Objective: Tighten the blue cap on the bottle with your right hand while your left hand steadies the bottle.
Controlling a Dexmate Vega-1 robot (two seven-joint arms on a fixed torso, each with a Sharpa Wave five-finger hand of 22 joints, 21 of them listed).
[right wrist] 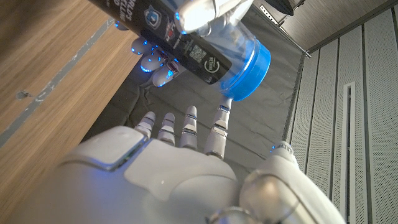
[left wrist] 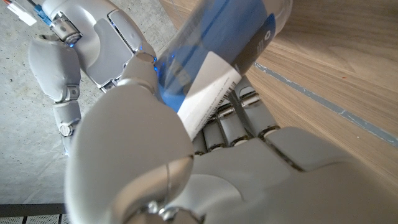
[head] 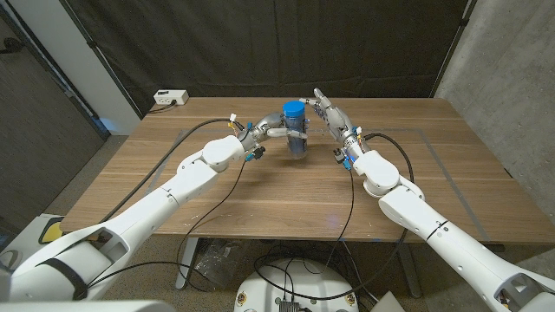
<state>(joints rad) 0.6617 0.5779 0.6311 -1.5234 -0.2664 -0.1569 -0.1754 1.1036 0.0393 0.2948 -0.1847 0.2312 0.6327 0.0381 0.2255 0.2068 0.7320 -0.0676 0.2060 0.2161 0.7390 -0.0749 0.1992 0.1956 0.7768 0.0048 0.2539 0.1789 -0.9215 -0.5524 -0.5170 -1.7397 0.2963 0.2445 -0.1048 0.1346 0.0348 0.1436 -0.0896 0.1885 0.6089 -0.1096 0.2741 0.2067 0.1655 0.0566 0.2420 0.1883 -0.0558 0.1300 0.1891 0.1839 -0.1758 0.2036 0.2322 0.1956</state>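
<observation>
Table: wooden, both arms reaching to its far middle. Left hand: grips the bottle around its body, fingers wrapped together against the label, thumb on the opposite side. Right hand: beside the cap, fingers extended and slightly spread, holding nothing; one fingertip at the cap's rim, contact not certain. Bottle: clear with a dark label, upright at the table's far middle, held in the left hand. Cap: blue, seated on the bottle top. White box at the far left corner.
</observation>
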